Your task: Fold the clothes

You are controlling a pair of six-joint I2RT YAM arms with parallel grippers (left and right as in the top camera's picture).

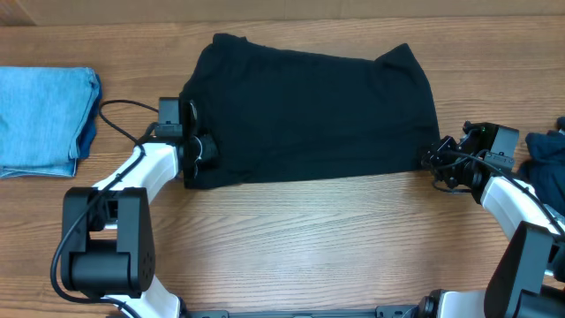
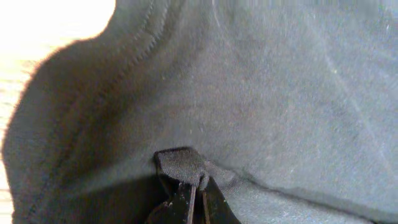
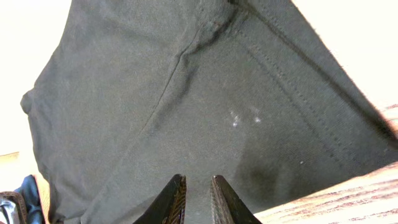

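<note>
Possibly the black garment (image 1: 309, 110) slips from the left gripper (image 2: 194, 186), clenched on little cloth; the right gripper (image 3: 198, 183) I cannot tell.

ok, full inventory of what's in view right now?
garment: 1, black, spread flat at table centre
folded cloth: 1, light blue, far left of the table
bundle: 1, dark blue, right edge, cut off by the frame
table: 1, brown wood, under everything
left arm: 1, white and black, at the garment's left edge
right arm: 1, white and black, at the garment's lower right corner
left pincer: 1, black, shut on a pinch of the garment
right pincer: 1, black, fingers slightly apart over the garment; grip unclear
</note>
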